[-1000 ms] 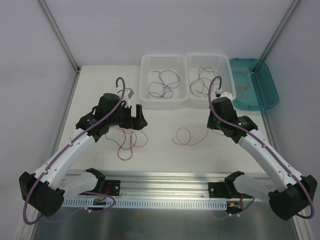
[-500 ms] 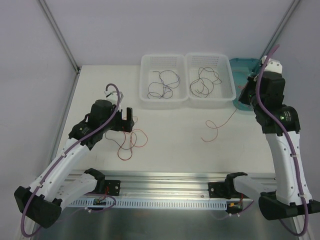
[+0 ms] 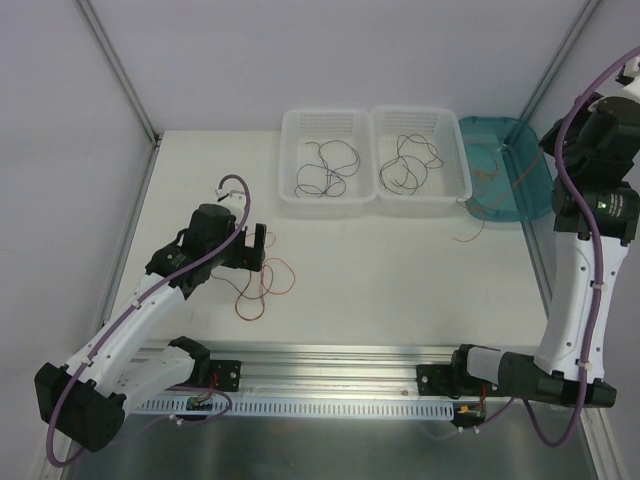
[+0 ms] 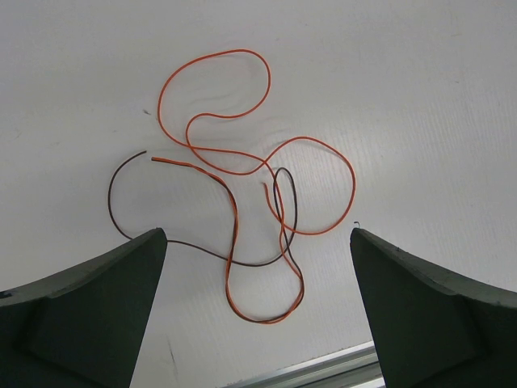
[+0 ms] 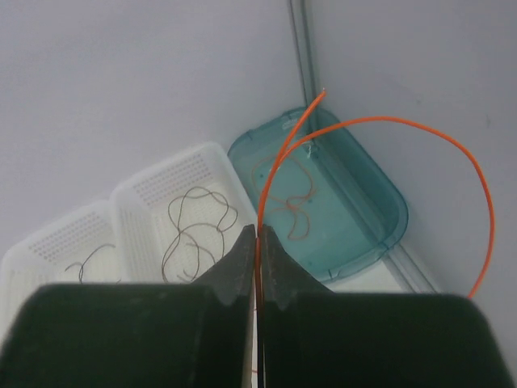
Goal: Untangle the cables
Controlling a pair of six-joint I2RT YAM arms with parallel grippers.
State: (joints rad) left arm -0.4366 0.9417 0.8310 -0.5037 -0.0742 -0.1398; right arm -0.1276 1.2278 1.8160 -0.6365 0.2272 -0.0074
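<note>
**Changes over the last second.**
- Right arm: swung from mid-table up and out to the far right. It now stands raised high beside the tray [image 3: 520, 195].
- The red wire that lay loose at mid-table has gone up with it.
- Left arm: drawn back a little toward its base. The tangle [image 4: 275, 194] under it has not shifted.

**Right gripper** [image 5: 258, 234]. Jaws pressed together, tips pinching the held wire [image 5: 279, 162]. Nothing else is touched.

**Left gripper** [image 3: 257, 243]. Jaws spread as wide as they go and holding nothing. It hangs over the tangle with one finger to each side of it in the wrist view, and no contact shows.

**Held wire.** Orange.
- Wrist view: it rises from the pinch. A short end points up and right, and a long arc sweeps right and back down.
- From above: its long axis runs on a diagonal, from the raised gripper down and left across the tray's near-left corner.
- The lower end curls over the table [image 3: 400, 290], just beside the right basket [image 3: 458, 160]. Whether that end rests on the surface cannot be told.

**Tangle.** On the table, just on the near side of the left gripper.
- Contents: one red wire [image 4: 234, 115] in several loose loops, and one dark wire [image 4: 111, 194].
- Long axis: far to near.
- The dark wire crosses it from side to side, threading the lower red loops.

**Other holdings.**
- Left basket [image 3: 290, 160]: loose dark wires.
- Right basket: loose dark wires.
- Tray: orange wires.
</note>
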